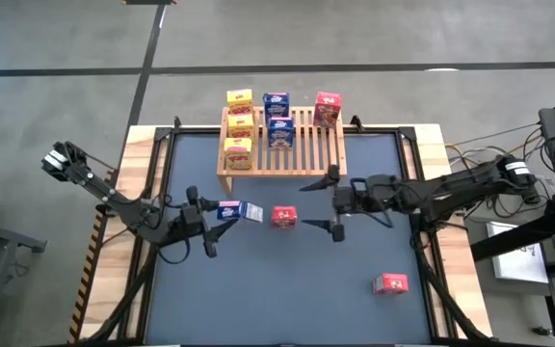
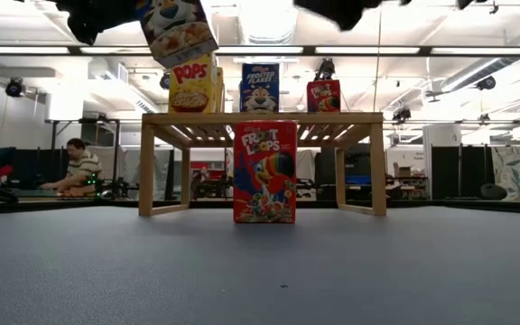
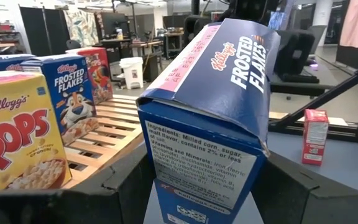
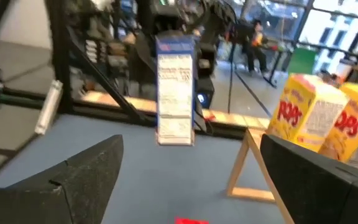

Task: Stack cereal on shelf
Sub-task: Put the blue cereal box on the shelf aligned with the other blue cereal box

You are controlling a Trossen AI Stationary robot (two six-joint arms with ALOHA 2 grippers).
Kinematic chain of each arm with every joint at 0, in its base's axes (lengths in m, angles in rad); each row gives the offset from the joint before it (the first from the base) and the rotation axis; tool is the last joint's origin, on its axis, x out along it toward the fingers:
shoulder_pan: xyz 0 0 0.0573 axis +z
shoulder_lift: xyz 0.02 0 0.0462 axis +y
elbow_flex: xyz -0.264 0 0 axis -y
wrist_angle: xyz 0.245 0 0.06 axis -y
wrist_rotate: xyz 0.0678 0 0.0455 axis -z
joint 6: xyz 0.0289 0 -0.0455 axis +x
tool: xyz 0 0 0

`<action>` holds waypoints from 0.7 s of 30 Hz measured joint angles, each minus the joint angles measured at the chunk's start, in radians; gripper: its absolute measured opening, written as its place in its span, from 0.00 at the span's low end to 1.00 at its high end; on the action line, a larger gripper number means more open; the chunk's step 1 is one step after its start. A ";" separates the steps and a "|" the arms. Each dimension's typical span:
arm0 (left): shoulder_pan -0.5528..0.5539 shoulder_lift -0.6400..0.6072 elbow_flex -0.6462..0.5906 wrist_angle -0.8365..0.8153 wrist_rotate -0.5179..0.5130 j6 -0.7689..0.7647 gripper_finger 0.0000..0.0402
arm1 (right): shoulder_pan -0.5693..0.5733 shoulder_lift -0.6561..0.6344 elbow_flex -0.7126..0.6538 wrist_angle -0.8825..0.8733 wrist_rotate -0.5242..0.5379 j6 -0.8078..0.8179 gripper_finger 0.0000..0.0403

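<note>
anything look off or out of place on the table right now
One red box stands upright near the table's front right, far from the shelf. The blue box in the left gripper is tilted and its top edge looks creased. Another red box stands upright before the shelf.

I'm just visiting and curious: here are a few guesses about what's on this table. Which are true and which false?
1. The left tool holds a blue Frosted Flakes box. True.
2. The right tool grips a red box. False: it is open and empty; the red Froot Loops box stands free on the table.
3. Three yellow boxes are on the shelf. True.
4. The shelf holds three red boxes. False: only one; another red box stands near the table's front right.
</note>
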 joint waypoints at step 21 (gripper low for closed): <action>0.006 0.000 -0.003 -0.001 0.004 -0.011 0.54 | -0.035 0.494 0.434 -0.029 -0.197 -0.031 0.92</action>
